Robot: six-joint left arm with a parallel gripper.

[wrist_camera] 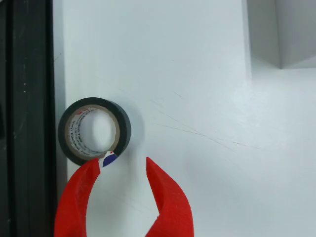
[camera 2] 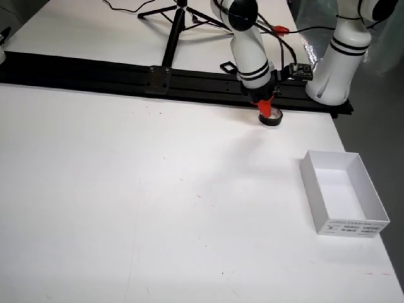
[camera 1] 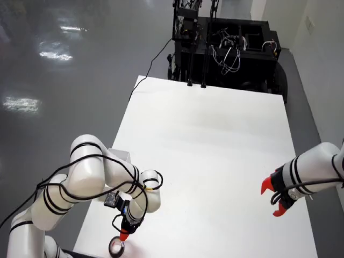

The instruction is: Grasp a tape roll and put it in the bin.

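Observation:
A black tape roll [wrist_camera: 95, 130] with a tan core lies flat on the white table, close to the dark rail at the left of the wrist view. My gripper [wrist_camera: 123, 165] with red fingers [wrist_camera: 165, 197] is open just below the roll; the left fingertip touches or nearly touches the roll's near rim, and nothing is held. From the side view the tape roll [camera 2: 271, 117] sits under the gripper [camera 2: 265, 105] beside the black rail. The overhead view shows the tape roll [camera 1: 116, 246] at the table's near edge below the gripper [camera 1: 124, 234]. The white bin [camera 2: 343, 201] stands apart.
A black rail [camera 2: 126, 76] runs along the table edge by the roll. A second white arm with a red gripper [camera 1: 274, 199] is at the right in the overhead view. The bin's corner [wrist_camera: 281, 32] shows at the top right of the wrist view.

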